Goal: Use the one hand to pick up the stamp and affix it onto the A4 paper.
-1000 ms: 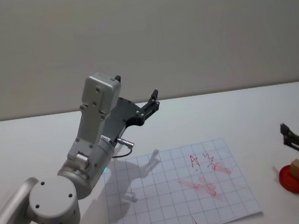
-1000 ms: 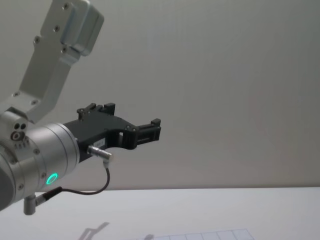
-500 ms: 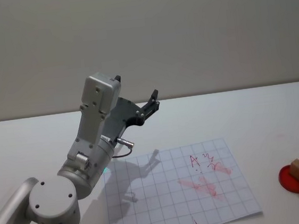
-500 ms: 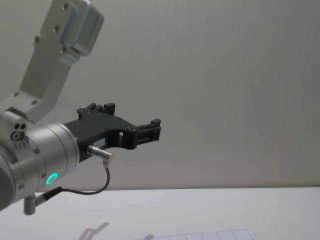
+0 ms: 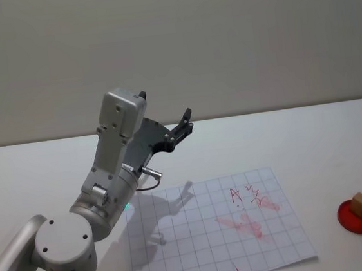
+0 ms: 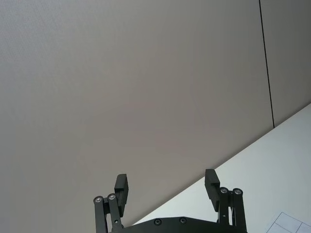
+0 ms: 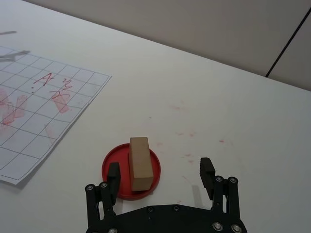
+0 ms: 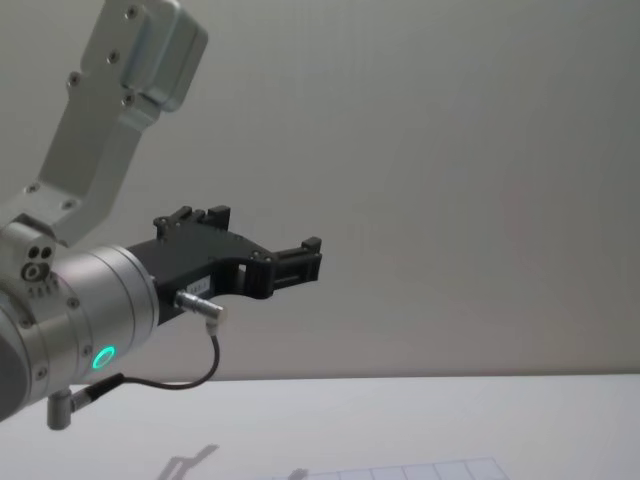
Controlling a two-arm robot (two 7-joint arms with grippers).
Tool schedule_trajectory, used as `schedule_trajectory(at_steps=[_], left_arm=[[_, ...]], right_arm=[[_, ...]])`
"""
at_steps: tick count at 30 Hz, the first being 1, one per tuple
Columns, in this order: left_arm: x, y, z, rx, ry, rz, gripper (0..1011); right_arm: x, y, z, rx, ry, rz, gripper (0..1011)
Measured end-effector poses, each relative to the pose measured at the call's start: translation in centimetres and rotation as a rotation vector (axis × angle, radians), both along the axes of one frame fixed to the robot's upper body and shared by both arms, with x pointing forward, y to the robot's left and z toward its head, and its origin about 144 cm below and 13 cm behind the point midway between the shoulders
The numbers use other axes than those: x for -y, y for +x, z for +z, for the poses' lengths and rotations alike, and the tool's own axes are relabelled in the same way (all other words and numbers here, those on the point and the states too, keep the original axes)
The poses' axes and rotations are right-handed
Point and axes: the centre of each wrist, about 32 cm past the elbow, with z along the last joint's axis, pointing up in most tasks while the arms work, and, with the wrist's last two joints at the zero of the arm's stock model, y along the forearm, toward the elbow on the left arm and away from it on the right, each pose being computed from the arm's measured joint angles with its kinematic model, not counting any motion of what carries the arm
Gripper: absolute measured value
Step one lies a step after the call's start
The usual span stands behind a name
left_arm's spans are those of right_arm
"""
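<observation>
Wooden stamp [image 7: 140,162] is sitting on the red pad [image 7: 112,167] beside the A4 paper [image 7: 29,121]. Your right claw [image 7: 160,168] is hanging apart near it; be centring before squeezing. Left claw [image 6: 165,177] is idling high, apart.

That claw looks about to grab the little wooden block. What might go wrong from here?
1. The stamp stands off-centre between the fingers of the open right gripper, close to one of them. Closing may tip it or shove the red pad beneath it.
2. The paper already carries red smears, so a sliding press would probably blur the print too.
The left gripper is parked high and open, clear of the paper.
</observation>
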Motion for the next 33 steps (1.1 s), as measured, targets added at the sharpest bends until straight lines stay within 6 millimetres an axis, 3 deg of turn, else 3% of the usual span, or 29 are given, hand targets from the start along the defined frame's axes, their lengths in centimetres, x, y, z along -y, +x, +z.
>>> schedule_trajectory(at_steps=[10,17,33], left_arm=[[0.0,0.0,0.0,0.0,0.0,0.0,1001],[0.0,0.0,0.0,0.0,0.0,0.0,1001],[0.0,0.0,0.0,0.0,0.0,0.0,1001]], right_arm=[[-0.1,0.8,-0.4,-0.022,-0.004,0.03,994],[-0.2,1.1,-0.5,-0.029,-0.004,0.042,831],[-0.3,1.4,-0.6,-0.036,-0.005,0.053,303]])
